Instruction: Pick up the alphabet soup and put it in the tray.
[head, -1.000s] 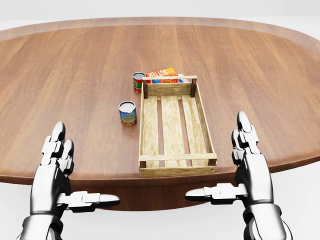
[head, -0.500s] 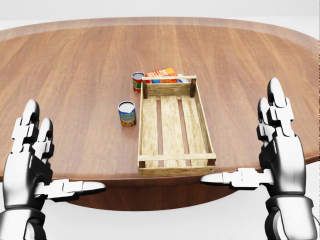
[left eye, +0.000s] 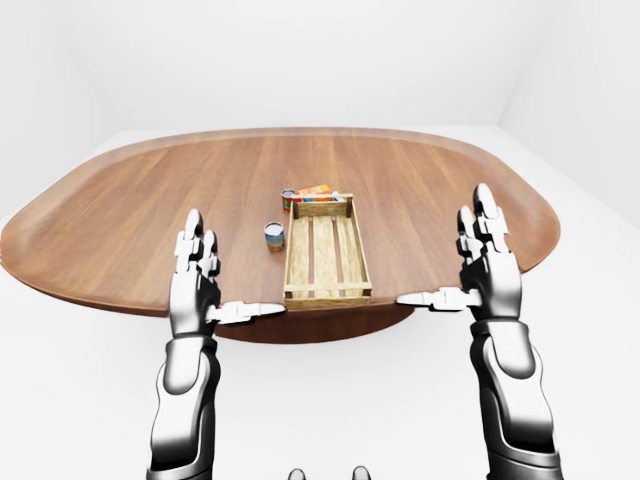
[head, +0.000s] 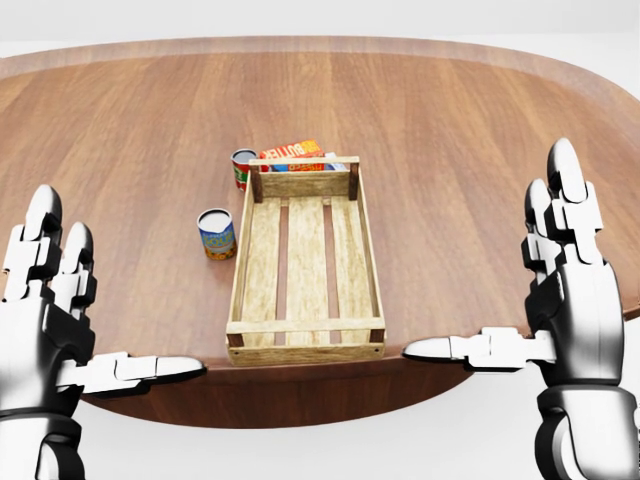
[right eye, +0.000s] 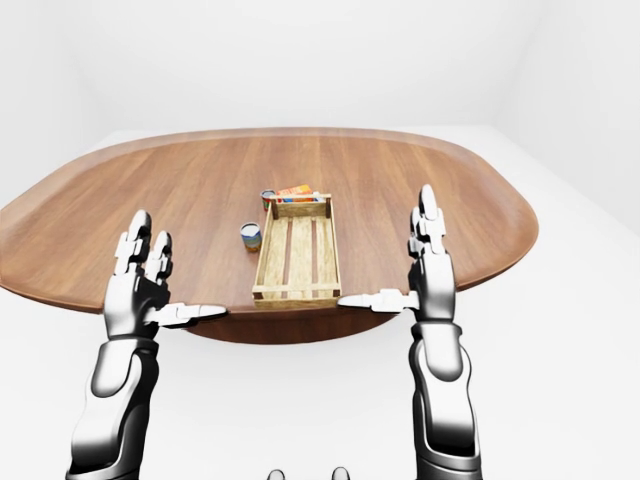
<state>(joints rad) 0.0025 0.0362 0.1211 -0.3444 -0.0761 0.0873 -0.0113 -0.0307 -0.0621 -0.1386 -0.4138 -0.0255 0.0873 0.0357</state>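
Alphabet soup can (head: 216, 233) is standing upright on the table (head: 450, 130), just left of the wooden tray (head: 306, 262) in head view; which of the two cans is the soup is a judgement. Left hand (head: 48, 320) is hovering nearer, can up and right of it. Right hand (head: 560, 305) is hovering right of the tray. Both are spread wide, fingers up, thumbs inward, holding nothing.

Two cans (head: 216, 233), one tray (head: 306, 342), two boxes (head: 292, 150), one table (head: 450, 130).
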